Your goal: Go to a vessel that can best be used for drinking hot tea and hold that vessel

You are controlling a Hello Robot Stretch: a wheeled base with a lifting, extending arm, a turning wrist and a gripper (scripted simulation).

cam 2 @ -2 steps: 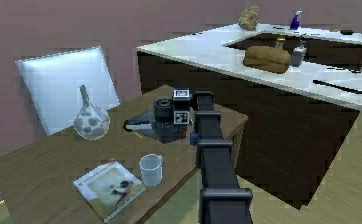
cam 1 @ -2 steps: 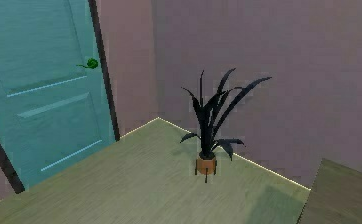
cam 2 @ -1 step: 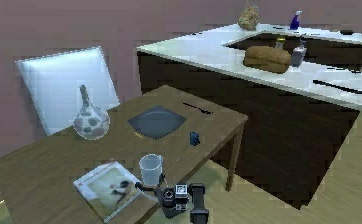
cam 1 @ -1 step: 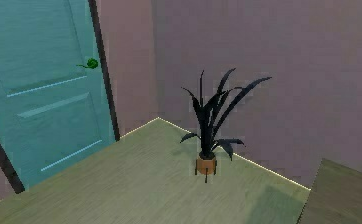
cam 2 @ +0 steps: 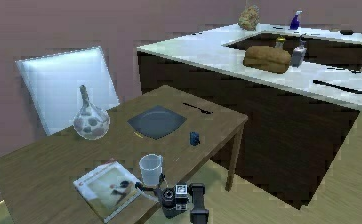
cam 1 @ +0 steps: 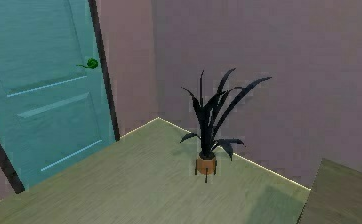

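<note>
Looks ahead in the forward view at a teal door (cam 1: 44,85) with a green handle (cam 1: 90,65) on the left, set in mauve walls (cam 1: 289,60). Finds a potted plant (cam 1: 211,115) with long dark leaves upright on a small wooden stand in the room's corner, on a pale wooden floor (cam 1: 129,180). Catches the corner of a wooden surface (cam 1: 339,195) at the lower right edge. Takes in, in the arm side view, a wooden table (cam 2: 49,165) with a white chair (cam 2: 69,85) behind it. Finds on the tabletop a round patterned vase (cam 2: 89,115) with a narrow neck, a dark square dish (cam 2: 155,123), a small dark blue object (cam 2: 194,138) right of the dish, and a magazine (cam 2: 111,188) lying flat near the front edge. Places the white cup (cam 2: 150,167) upright on the table, just right of the magazine and near the picture's bottom edge. Puts the gripper (cam 2: 149,187) right at the cup, just below it in the picture. Cannot tell the gripper's state, apart or together, nor any touch or hold on the cup. Notes beyond the table a dark counter (cam 2: 279,130) with a white top, bearing a brown loaf (cam 2: 267,58), a small grey container (cam 2: 298,55) just beside it, and a blue-purple bottle (cam 2: 296,18)
</note>
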